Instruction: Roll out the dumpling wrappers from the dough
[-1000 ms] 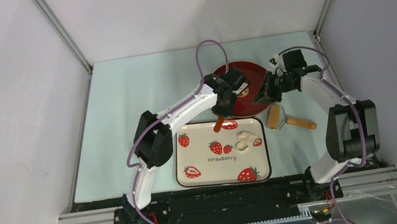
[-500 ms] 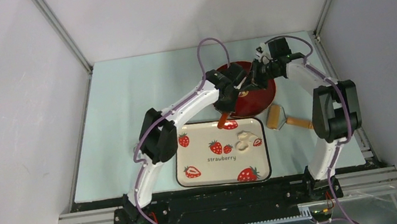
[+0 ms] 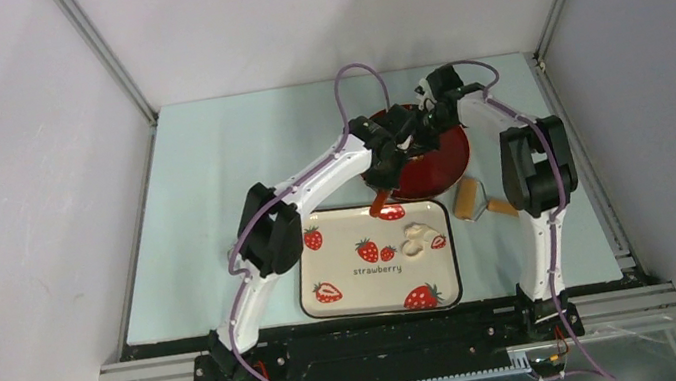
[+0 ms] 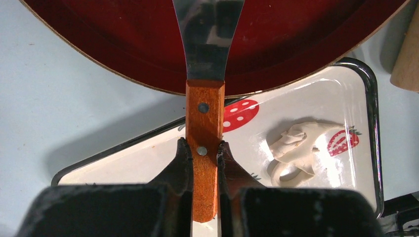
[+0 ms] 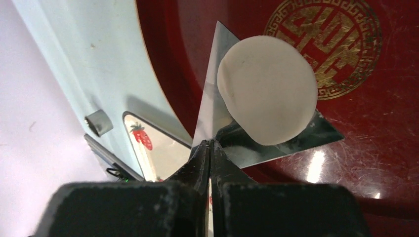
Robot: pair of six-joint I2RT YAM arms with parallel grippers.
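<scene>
My left gripper [image 4: 202,148] is shut on the orange wooden handle [image 4: 204,118] of a spatula. Its steel blade [image 5: 276,148] reaches out over the red tray [image 5: 375,148]. A round cream-white dumpling wrapper [image 5: 267,89] lies flat on the blade, partly covering the tray's gold emblem [image 5: 341,44]. My right gripper [image 5: 210,145] is shut and empty, its tips right at the blade's near edge, just short of the wrapper. The leftover dough [image 4: 296,148], a crumpled strip with a round hole, lies on the strawberry plate [image 4: 306,98]. From above, both grippers meet over the tray [image 3: 441,160].
The tan wooden roller [image 3: 469,199] lies on the table right of the plate [image 3: 349,290], partly under my right arm. White walls enclose the light blue table on three sides.
My right arm has swung left and back from the tray's right side, bringing its shut gripper over the tray to the spatula blade. The left arm has barely moved.
</scene>
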